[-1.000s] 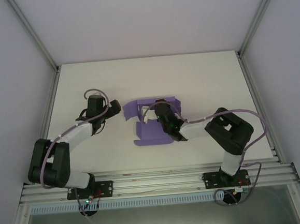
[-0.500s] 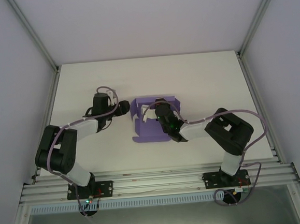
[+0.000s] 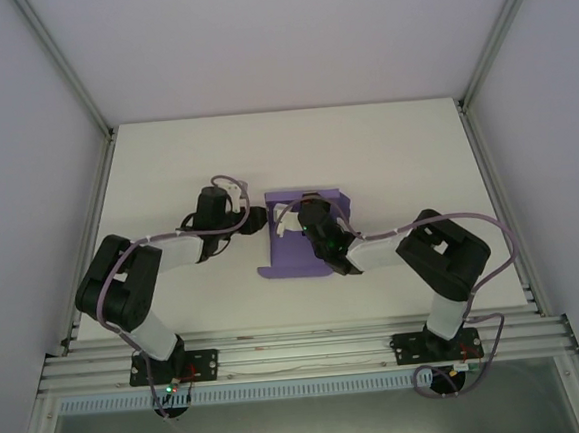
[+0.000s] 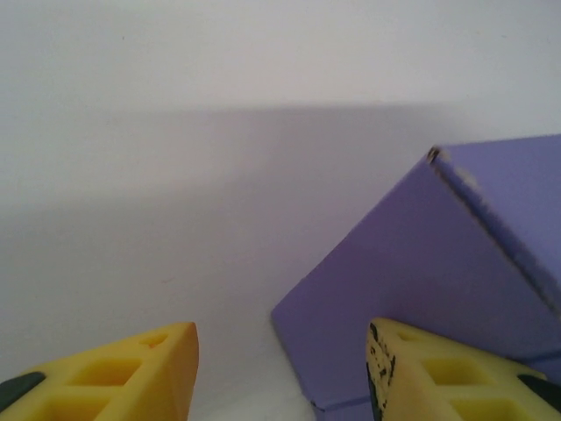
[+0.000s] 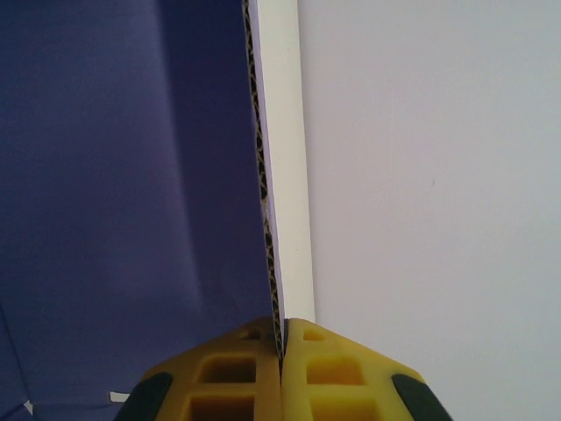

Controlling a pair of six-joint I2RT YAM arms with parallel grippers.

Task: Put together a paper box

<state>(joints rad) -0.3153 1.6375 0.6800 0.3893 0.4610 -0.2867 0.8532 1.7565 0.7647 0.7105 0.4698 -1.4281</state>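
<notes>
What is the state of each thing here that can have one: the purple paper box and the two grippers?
paper box: partly assembled, some walls folded up, not yet closed.
left gripper: open, jaws apart, at the box's left wall.
right gripper: shut, pinching the edge of one upright card wall of the box.
</notes>
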